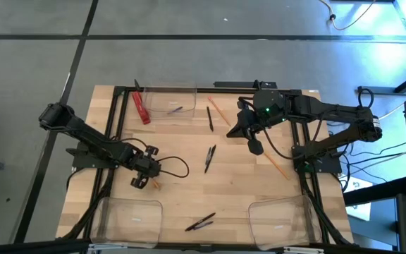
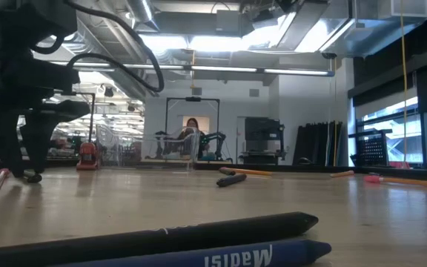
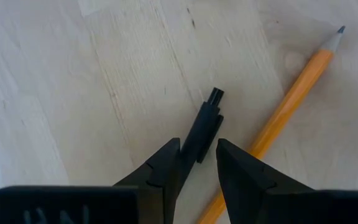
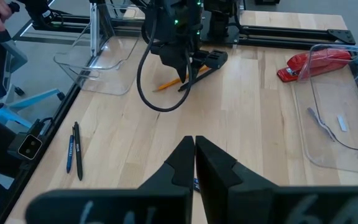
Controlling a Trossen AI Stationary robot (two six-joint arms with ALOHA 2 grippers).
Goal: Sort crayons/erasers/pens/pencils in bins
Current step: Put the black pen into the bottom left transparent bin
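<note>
The wooden counter (image 1: pixel 231 190) carries three clear bins: one at the far side (image 1: pixel 169 106), one near left (image 1: pixel 127 219), one near right (image 1: pixel 280 220). Their transparent walls are hard to make out from above.

The left end effector (image 3: pixel 197 163) is lowered at the counter's left, its fingers part open over a black pen (image 3: pixel 205 127), beside an orange pencil (image 3: pixel 278 118) lying on the wood. The right end effector (image 4: pixel 194 163) is held above the far right with fingers together, empty.

Five more dark pens are counted loose: one far (image 1: pixel 209 118), two central (image 1: pixel 210 158), two near (image 1: pixel 200 223), one of these showing blue elsewhere. A pencil (image 1: pixel 276 164) is partly hidden under the right arm. A red object (image 1: pixel 142 107) lies far left.
</note>
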